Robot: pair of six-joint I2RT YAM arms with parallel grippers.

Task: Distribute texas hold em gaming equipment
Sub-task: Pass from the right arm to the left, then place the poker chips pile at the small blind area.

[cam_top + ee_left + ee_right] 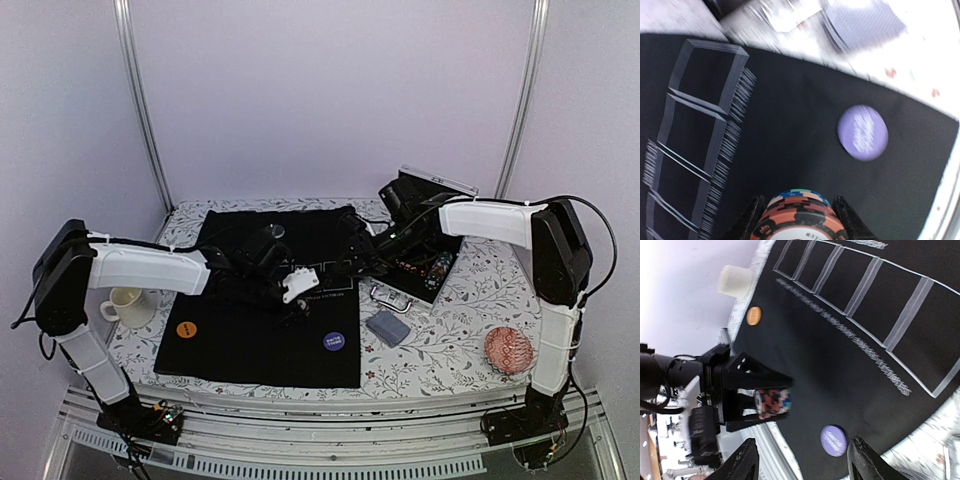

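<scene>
The desk [450, 330], covered with a flowered cloth, carries a black mat [250, 345] marked with a row of card outlines. An open case [425, 262] with more chips sits at the mat's far right corner.

The left claw [296, 284] hangs over the middle of the mat, closed on a short stack of chips [799, 222]. The chips are red and black, with teal at the far end, and the claw seems to grip them across their rims. The right claw [802, 450] is just beside it, its fingers spread with nothing between them.

A deck of cards [387, 328] lies on the cloth just beside the mat's right edge. A purple disc [335, 341] and an orange disc [186, 328] lie flat near the mat's front edge.

The chips look stiff, smooth and dense for their size. A loose stack like this could shear or fan out, so an even squeeze at mid-height suits it best. The cards are thin and slippery and are best taken by the long edges.
</scene>
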